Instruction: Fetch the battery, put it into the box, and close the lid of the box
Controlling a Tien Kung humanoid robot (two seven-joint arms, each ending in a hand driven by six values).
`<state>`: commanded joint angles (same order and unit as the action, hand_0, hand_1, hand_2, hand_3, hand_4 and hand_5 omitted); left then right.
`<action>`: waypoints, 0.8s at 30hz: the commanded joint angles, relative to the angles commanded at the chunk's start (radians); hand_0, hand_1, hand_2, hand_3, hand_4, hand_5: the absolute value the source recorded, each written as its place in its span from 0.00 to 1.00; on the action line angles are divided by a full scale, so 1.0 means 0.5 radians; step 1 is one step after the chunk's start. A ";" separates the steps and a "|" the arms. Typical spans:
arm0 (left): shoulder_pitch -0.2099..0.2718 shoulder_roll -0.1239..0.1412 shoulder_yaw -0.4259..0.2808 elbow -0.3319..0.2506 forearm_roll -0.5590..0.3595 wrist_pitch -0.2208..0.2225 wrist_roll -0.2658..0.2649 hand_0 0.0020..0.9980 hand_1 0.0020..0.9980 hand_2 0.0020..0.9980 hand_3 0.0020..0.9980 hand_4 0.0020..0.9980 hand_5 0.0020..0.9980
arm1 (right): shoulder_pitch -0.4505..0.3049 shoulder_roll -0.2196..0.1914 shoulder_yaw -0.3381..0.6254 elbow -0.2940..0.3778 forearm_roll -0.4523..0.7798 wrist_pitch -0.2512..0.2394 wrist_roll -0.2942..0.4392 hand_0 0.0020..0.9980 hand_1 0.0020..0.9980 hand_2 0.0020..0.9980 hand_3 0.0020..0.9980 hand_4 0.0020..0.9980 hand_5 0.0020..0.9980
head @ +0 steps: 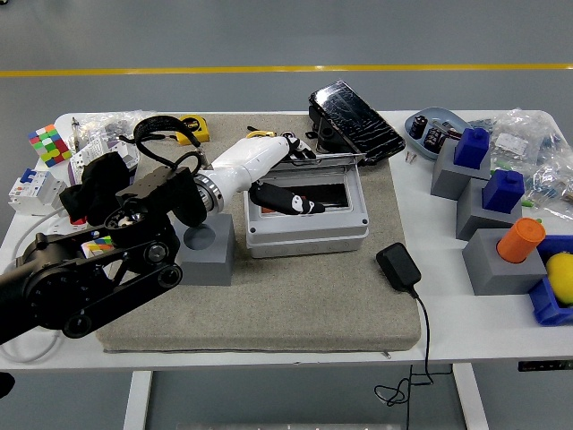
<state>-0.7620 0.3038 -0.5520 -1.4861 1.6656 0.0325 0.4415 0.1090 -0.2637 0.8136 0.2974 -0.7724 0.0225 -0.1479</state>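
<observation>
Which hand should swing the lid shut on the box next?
Left, I'd judge. The left hand hangs over the open box, with the raised lid just behind it. The right hand is not in view.
</observation>
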 joint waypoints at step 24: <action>0.497 0.005 -0.646 -0.067 -0.555 0.593 -0.742 0.52 0.69 0.68 0.73 1.00 0.56 | 0.004 0.017 -0.003 -0.009 0.003 -0.001 0.000 0.67 0.68 0.69 0.54 0.91 0.51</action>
<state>-0.5136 0.3064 -0.8751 -1.5197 1.3884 0.3292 0.0706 0.1111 -0.2553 0.8119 0.2929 -0.7709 0.0221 -0.1479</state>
